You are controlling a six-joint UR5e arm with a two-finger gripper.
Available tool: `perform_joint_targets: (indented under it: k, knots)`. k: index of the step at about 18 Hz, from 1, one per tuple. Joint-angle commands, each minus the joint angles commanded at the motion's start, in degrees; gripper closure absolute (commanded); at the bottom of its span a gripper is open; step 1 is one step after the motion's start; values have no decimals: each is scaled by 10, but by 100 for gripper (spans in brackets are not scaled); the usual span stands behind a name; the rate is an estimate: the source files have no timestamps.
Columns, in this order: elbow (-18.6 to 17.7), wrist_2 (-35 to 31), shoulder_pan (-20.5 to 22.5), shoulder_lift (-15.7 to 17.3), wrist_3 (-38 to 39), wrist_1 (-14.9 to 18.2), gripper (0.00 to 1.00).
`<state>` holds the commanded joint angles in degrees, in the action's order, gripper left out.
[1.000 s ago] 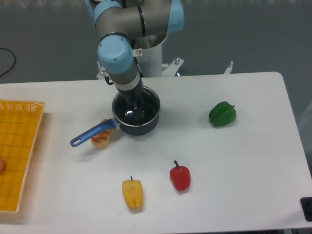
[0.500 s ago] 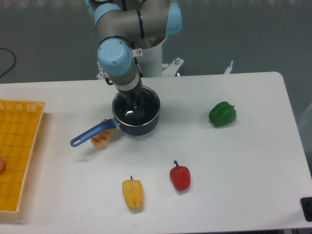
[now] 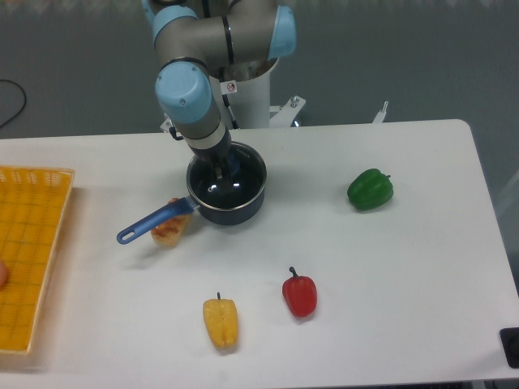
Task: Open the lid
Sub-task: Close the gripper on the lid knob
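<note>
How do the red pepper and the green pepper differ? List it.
The red pepper lies near the table's front edge, close beside the yellow pepper; the green pepper sits alone, farther back and to the right. The red one looks narrower, the green one broader and squatter. Both have a stem and lie untouched on the white table.

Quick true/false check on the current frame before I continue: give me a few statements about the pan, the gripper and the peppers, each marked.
1. The gripper is above the saucepan. True.
2. The saucepan's blue handle points toward the green pepper. False: it points the opposite way, toward the yellow basket.
3. The red pepper lies beside the yellow pepper. True.
4. The green pepper is in the basket. False: it lies on the table.
</note>
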<state>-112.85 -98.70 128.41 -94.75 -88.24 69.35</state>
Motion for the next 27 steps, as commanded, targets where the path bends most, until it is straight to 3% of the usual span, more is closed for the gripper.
perform_joint_targets:
  k: [6,20,25,27]
  knots:
    - [-14,-9,-1,0,-3,-13,0]
    - [-14,-9,-2,1,-5,-12,11]
    - [-13,-10,-2,-1,-1,-12,26]
    - [-13,-9,-2,-1,-3,-12,27]
